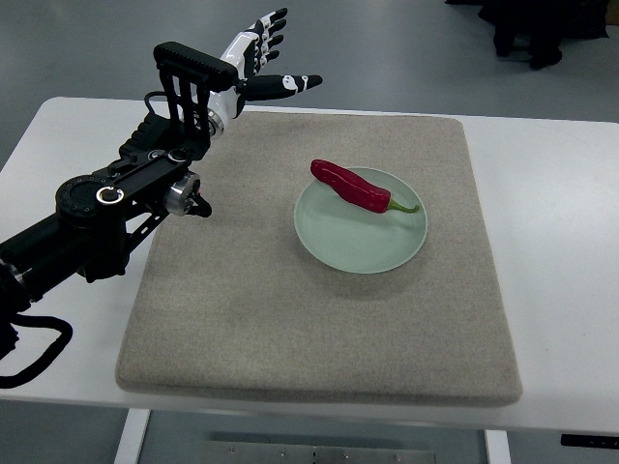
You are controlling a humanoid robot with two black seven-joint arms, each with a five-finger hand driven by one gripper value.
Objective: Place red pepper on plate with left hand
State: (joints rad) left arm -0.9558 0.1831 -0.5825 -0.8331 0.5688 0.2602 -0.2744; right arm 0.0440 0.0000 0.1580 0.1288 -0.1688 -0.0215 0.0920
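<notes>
— What lay on the table [551, 251]?

— A large beige mat [319, 319] with rounded corners, covering most of the white top and reaching nearly to its near edge.

— And around it?

— Grey floor [406, 48] showed beyond the far edge. Something dark [537, 29] stood on that floor at the upper right, too cut off to identify. A table leg [131, 440] showed below the near edge.

red pepper [352, 188]: shiny, smooth skin | plate [363, 246]: pale green, smooth, soft shine | mat [309, 319]: grey-brown, fuzzy like felt, not shiny | table [551, 271]: white, smooth, flat | left hand [259, 60]: hard white and black plastic, a bit shiny
</notes>
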